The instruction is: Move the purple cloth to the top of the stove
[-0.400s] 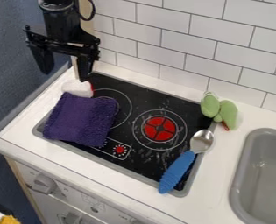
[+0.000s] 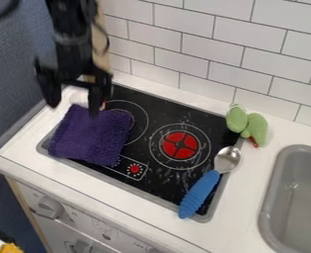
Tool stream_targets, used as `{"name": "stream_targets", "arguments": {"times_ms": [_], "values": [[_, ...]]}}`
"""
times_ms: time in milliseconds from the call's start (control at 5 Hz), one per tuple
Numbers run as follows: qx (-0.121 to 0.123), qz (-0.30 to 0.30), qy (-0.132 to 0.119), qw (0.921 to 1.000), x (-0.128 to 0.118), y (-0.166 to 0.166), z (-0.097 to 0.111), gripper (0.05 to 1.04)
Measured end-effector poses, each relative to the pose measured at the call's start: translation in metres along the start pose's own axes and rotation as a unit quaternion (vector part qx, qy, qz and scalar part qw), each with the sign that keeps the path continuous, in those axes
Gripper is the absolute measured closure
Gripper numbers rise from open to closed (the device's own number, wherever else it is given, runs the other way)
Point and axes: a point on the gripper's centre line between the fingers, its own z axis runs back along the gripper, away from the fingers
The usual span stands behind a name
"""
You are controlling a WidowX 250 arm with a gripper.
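The gripper point(image 2: 74, 108) has come down toward the cloth point(image 2: 92, 138). One finger point(image 2: 98, 96), which was above the cloth's back edge in view, now overlaps that edge; whether they touch, I cannot tell. The other has dropped to just left of the cloth's back corner. The white thing point(image 2: 79, 98) behind the cloth is now partly covered by the gripper.

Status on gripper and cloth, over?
Gripper open, above far edge of purple cloth. Cloth ungripped, mostly on stove. Spoon nearby, clear of cloth.
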Motion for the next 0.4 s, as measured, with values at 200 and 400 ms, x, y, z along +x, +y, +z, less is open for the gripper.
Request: {"name": "stream_targets", "arguments": {"times_ms": [200,400], "values": [[0.005,0.018,-0.014,0.9997,0.0,0.0,-0.012,0.083],[-0.004,0.01,-0.021,0.9997,0.005,-0.005,-0.034,0.083]]}}
